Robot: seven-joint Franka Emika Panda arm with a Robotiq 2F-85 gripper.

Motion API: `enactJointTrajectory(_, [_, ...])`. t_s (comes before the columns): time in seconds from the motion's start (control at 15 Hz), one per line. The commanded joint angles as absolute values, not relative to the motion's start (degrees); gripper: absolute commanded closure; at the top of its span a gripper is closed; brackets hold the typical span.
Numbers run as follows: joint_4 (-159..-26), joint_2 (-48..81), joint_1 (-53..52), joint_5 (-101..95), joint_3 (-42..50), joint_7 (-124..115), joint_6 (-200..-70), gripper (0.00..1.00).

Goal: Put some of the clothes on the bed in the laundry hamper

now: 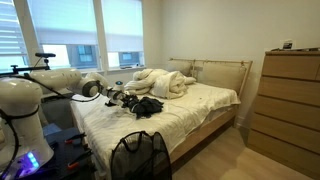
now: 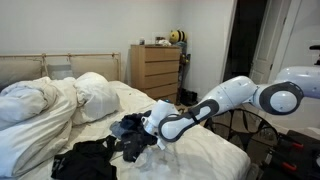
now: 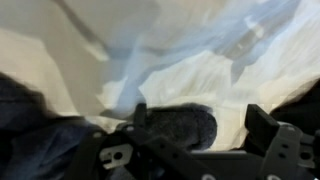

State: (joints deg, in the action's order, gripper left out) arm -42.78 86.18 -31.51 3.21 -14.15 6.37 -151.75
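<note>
One gripper (image 1: pixel 118 97): low over the sheet at the left of centre in an exterior view; in the wrist view (image 3: pixel 200 122) its dark fingers (image 3: pixel 262 128) rise from the bottom edge, jaws spread wide apart and clamped on nothing.
Between the jaws: a roll of dark grey fabric lies in the gap in the wrist view; whether either finger touches it cannot be told.
Clothes (image 1: pixel 143 106): a dark heap on the bed just right of the gripper in an exterior view; in the wrist view more dark cloth (image 3: pixel 30 130) fills the lower left corner.
Arm (image 2: pixel 230 95): white, reaching in from the left edge and bending down to the heap.
Bed (image 1: pixel 205 108): white sheet, light wooden frame, across the middle of the frame.
Duvet (image 1: pixel 165 82): cream, bunched at the headboard end, behind the clothes.
Laundry hamper (image 1: pixel 140 155): black mesh, bottom centre of the frame, on the floor at the foot of the bed, well apart from the gripper.
Dresser (image 1: pixel 290 100): light wood, at the right edge.
</note>
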Motion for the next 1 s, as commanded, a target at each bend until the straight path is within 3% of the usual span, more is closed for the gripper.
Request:
enactJointTrajectory(0.0, [-44.0, 86.2, -31.7, 2.4, -12.9, 6.8, -154.8, 0.00])
enactJointTrajectory(0.8, [-47.7, 86.2, -32.6, -0.5, -11.3, 6.3, -167.4, 0.00])
enactJointTrajectory(0.93, [-48.0, 86.2, -32.4, -1.0, -11.3, 6.2, -167.3, 0.26])
